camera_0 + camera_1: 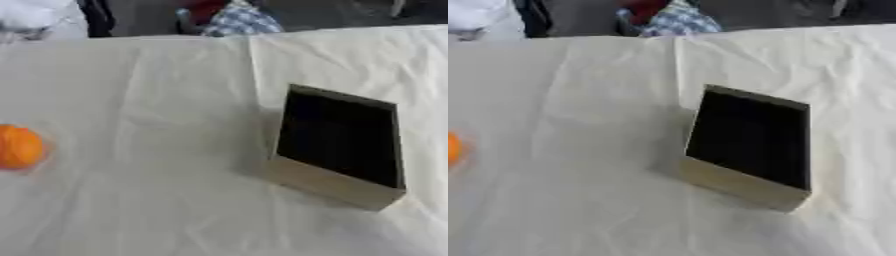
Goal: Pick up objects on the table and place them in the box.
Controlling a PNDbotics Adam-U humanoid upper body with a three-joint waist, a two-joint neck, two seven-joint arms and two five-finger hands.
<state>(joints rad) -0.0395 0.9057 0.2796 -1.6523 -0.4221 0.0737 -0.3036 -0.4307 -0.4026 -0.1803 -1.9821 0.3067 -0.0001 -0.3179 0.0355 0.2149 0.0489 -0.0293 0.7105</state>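
One orange thing [17, 146], round and probably a fruit, sits at the table's left edge, well apart from the open box [337, 186] right of centre. Neither hand shows in either view, so I can't tell what the fingers are doing. I'd reach with the left arm, wrap it from above, then lower it into the dark opening.

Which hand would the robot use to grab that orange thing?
Probably the left. The orange thing lies at the table's left edge, the box to the right. Neither hand shows.
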